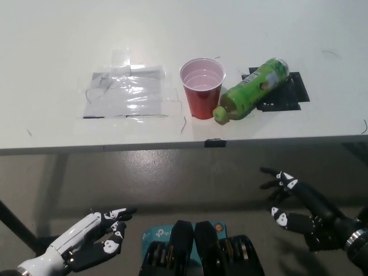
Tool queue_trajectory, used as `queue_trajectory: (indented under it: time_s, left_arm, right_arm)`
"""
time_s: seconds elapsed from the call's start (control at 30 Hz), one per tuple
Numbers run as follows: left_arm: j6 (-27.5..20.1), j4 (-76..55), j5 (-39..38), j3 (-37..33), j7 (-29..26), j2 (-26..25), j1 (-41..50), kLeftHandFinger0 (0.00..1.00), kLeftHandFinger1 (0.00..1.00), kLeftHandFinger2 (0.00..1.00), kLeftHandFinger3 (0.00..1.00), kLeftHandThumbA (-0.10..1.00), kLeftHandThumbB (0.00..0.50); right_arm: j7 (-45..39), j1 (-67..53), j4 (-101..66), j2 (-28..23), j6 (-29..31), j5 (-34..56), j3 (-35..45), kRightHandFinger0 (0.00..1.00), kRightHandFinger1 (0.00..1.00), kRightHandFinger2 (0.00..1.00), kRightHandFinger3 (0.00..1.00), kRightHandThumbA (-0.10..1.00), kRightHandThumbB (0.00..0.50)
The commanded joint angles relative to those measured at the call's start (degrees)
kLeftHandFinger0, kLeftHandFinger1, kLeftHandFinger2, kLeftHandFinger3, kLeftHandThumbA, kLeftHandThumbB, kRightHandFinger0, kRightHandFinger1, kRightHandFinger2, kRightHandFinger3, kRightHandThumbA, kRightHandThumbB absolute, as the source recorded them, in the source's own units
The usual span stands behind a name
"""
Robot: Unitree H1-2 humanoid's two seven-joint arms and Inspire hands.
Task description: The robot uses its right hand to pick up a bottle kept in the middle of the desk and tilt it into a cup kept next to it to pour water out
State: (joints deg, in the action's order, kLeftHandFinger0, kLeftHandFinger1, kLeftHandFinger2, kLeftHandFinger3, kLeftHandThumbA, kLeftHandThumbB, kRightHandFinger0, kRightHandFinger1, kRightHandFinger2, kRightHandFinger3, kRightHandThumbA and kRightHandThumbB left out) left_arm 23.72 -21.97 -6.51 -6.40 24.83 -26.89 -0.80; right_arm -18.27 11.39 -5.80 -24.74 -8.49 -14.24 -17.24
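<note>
A green bottle [251, 89] lies on its side on the white desk [184, 34], its capped end touching or nearly touching a red cup [202, 88] that stands upright to its left. Part of the bottle rests over a black tape patch [284, 95]. My black right hand [302, 208] hangs open below the desk's front edge at the lower right, well clear of the bottle. My white left hand [92, 244] rests open at the lower left, also below the desk.
A clear plastic sheet [126, 93] is taped to the desk left of the cup. A small black tape mark [214, 142] sits on the desk's front edge. Grey floor lies beneath the desk.
</note>
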Motion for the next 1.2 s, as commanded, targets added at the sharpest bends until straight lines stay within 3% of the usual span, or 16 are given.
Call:
queue_trajectory:
  time_s: [0.0, 0.4, 1.03, 1.1, 1.17]
  left_arm:
    - [-0.57, -1.81, -0.09, 0.64, 0.17, -1.09, -0.67, 1.0, 1.0, 1.0, 1.0, 0.88, 0.286]
    - [-0.58, -1.76, -0.04, 0.82, 0.14, -1.13, -1.13, 1.0, 1.0, 1.0, 1.0, 0.89, 0.295]
    - [-0.24, -1.65, -0.35, 0.91, 0.05, -0.69, -1.18, 1.0, 1.0, 1.0, 1.0, 0.88, 0.276]
    - [-0.59, -1.52, -0.31, 0.9, 0.11, -0.71, -1.17, 1.0, 1.0, 1.0, 1.0, 0.88, 0.275]
    - [0.3, -1.95, -0.05, 0.79, -0.03, -0.78, -1.21, 1.0, 1.0, 1.0, 1.0, 0.89, 0.282]
  right_arm:
    - [-2.78, 1.42, -1.68, -1.28, -1.6, -1.54, -0.6, 0.59, 0.63, 0.78, 1.0, 0.4, 0.178]
    - [-3.97, 2.19, -2.05, -1.3, -2.2, -3.15, -0.19, 0.66, 0.68, 0.83, 1.0, 0.37, 0.164]
    - [-2.8, 1.91, -1.74, -0.09, -0.75, -5.04, 0.79, 0.5, 0.55, 0.72, 1.0, 0.36, 0.182]
    - [-2.25, 1.84, -1.44, 0.1, 0.31, -5.18, 0.96, 0.49, 0.55, 0.75, 1.0, 0.35, 0.182]
    - [-1.89, 1.62, -1.47, 0.68, -0.05, -4.63, 1.6, 0.48, 0.58, 0.85, 1.0, 0.34, 0.186]
